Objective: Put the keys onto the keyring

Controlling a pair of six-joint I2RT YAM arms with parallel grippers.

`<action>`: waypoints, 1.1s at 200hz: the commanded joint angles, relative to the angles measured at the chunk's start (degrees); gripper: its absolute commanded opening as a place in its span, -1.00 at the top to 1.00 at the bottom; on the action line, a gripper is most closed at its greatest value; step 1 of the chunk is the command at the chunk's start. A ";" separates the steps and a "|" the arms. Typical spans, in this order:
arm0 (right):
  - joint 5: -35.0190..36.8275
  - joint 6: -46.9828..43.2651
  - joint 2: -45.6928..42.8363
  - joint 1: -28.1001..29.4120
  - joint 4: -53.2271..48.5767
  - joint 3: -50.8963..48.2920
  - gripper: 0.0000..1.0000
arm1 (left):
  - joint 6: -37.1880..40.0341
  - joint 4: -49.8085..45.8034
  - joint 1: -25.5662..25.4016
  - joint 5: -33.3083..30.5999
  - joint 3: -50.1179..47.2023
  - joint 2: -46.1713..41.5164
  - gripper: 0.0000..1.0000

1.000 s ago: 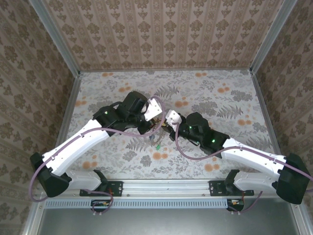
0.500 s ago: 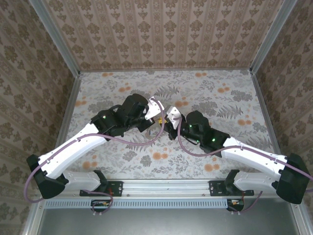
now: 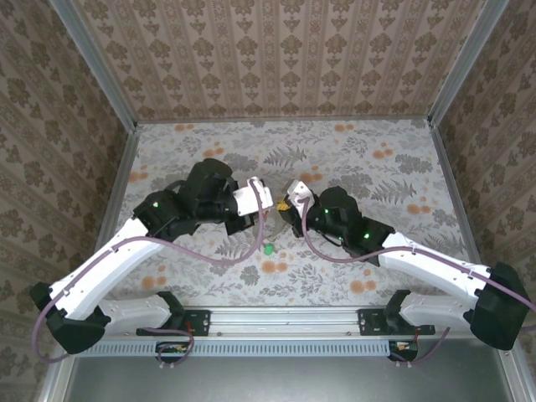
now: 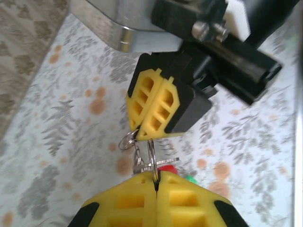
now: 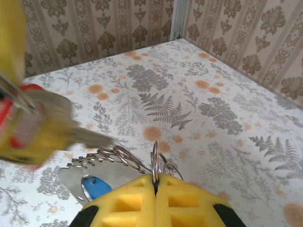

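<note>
Left end effector: pads together, clamped on the thin wire of the keyring, which stands edge-on just above its tips, lifted off the surface. Red-headed key and green-headed key sit right against that wire with metal shanks crossing it. They look threaded or close to it, but it's too blurred to confirm. The ring is a flat grey plate with several small wire loops bunched along its edge, spanning the gap between the two arms over the middle of the surface. Right end effector: pads also pressed together, pinching the ring wire at its own tips. Blue-headed key sits just below the loops; can't tell if it's hanging or lying. My read: mid-to-late. Left to do: verify every key is actually on the ring, then set it down and let go.
</note>
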 commanded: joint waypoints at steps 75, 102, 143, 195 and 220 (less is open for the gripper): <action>1.04 -21.27 -2.43 -0.76 5.09 0.29 1.00 | -36.28 1.27 5.85 28.05 -0.49 4.12 1.00; 1.31 -19.42 -2.98 -0.97 8.88 -1.14 1.00 | -39.18 4.19 5.87 27.26 -3.42 2.74 1.00; 0.36 -17.87 -3.98 -1.00 11.02 -1.80 1.00 | -40.34 3.21 6.46 23.24 -4.93 2.77 1.00; -0.19 -19.58 -4.11 -0.66 9.05 -1.63 1.00 | -41.68 2.29 10.60 22.43 -3.17 3.24 1.00; -0.12 -20.68 -3.98 0.06 8.20 -1.08 1.00 | -40.92 1.47 11.35 23.52 -2.37 4.16 1.00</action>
